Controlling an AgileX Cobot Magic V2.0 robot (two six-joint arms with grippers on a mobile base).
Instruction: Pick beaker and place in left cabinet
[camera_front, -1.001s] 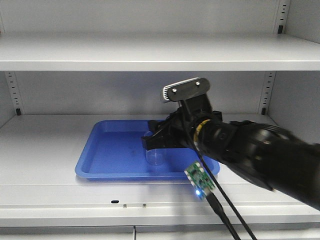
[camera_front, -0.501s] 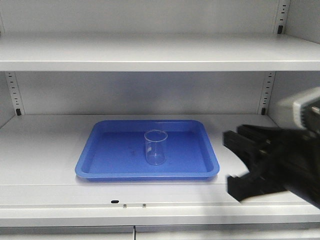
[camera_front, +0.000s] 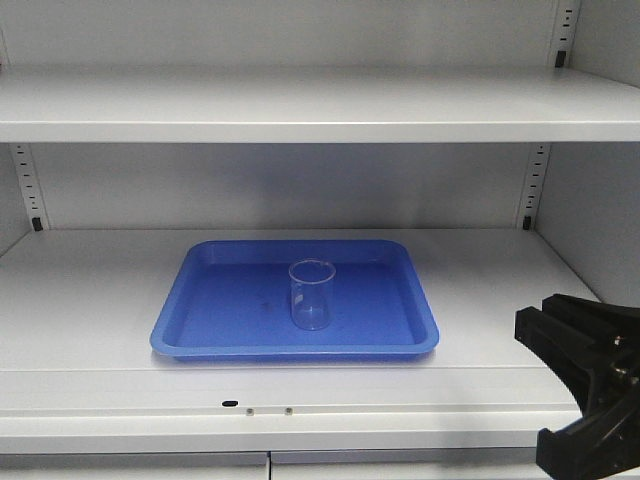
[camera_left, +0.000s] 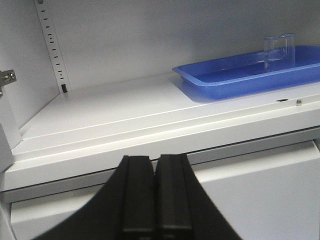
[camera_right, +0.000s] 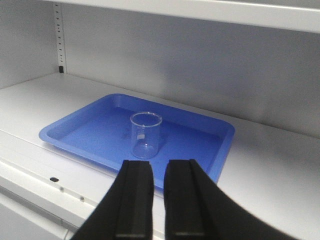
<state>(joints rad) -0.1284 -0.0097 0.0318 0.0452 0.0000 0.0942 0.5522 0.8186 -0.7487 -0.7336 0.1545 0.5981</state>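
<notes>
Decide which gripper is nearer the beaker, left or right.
Right. The right gripper sits off to the right of the tray, facing the beaker. The left gripper hangs below the shelf, far to the beaker's side.

left gripper (camera_left: 154, 200): matte black, two flat rectangular fingers with straight edges, each flaring outward into a wider curved black base
left mount: a pale grey metal bracket (camera_left: 6, 80) at the frame's left edge carrying two small silver screws
right gripper (camera_right: 158, 200): matte black, two blocky fingers with squared tips and smooth faces, widening into sloped black shoulders
right gripper from the front (camera_front: 590, 395): black angular plastic body with faceted edges, no markings visible
</notes>
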